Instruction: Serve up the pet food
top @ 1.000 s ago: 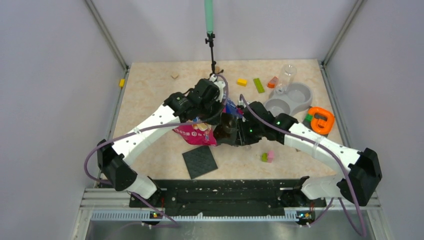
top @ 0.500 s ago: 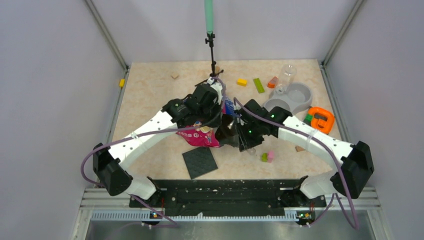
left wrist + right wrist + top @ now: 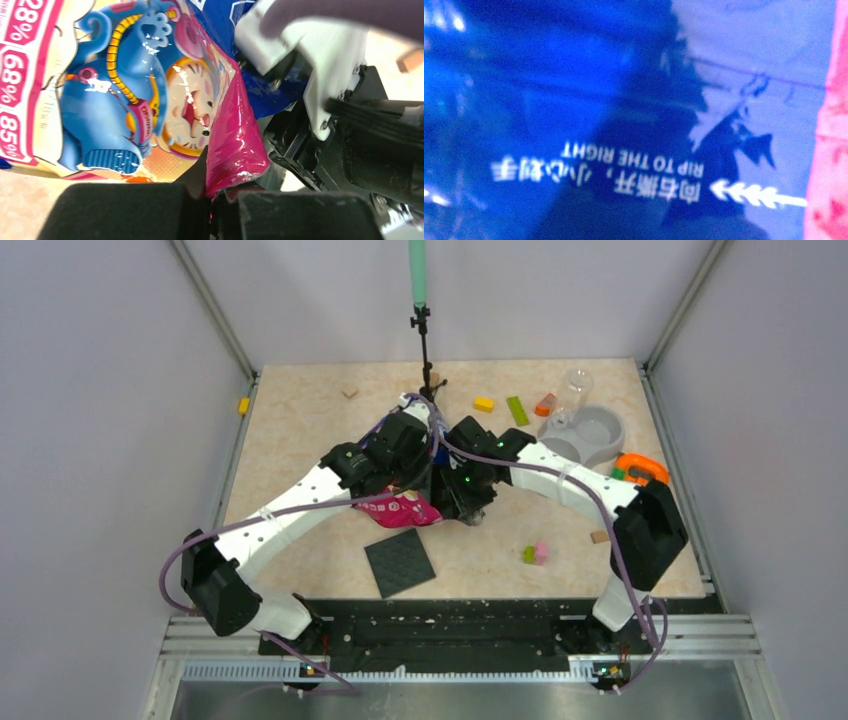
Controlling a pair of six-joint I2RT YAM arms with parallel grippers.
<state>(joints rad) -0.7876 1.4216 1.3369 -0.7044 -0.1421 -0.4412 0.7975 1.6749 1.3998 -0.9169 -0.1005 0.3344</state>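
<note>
The grey double bowl [image 3: 585, 437] sits close to the right edge of the table [image 3: 300, 440] and not far from its back edge. A clear bottle [image 3: 575, 388] stands at its far rim and an orange object [image 3: 640, 468] lies just beside it on the right. Left of the bowl, about mid-table, the pet food bag [image 3: 400, 510] is held up. Both arms crowd in over it with their wrists nearly touching, so little free room is left between bag and bowl. Further left of the bowl, past the bag, bare tabletop runs to the left edge. A black ribbed mat [image 3: 400, 562] lies nearer than the bowl and well to its left, just at the bag's near side. A pink-and-green block pair [image 3: 535, 553] lies nearer than the bowl.

The left gripper [image 3: 216, 202] is clenched on a pink corner of the bag. The glossy film is pinched between its black pads [image 3: 125, 210], and the cartoon-printed face spreads up and away from the jaws. The right gripper [image 3: 462, 498] meets the bag's blue side, on the flank toward the bowl. Its wrist view is filled with blurred blue film printed "RIP TO THE RIGHT"; no finger shows there, so whether its jaws are clenched or released cannot be told. The kibble itself is hidden; only the bag shows.
</note>
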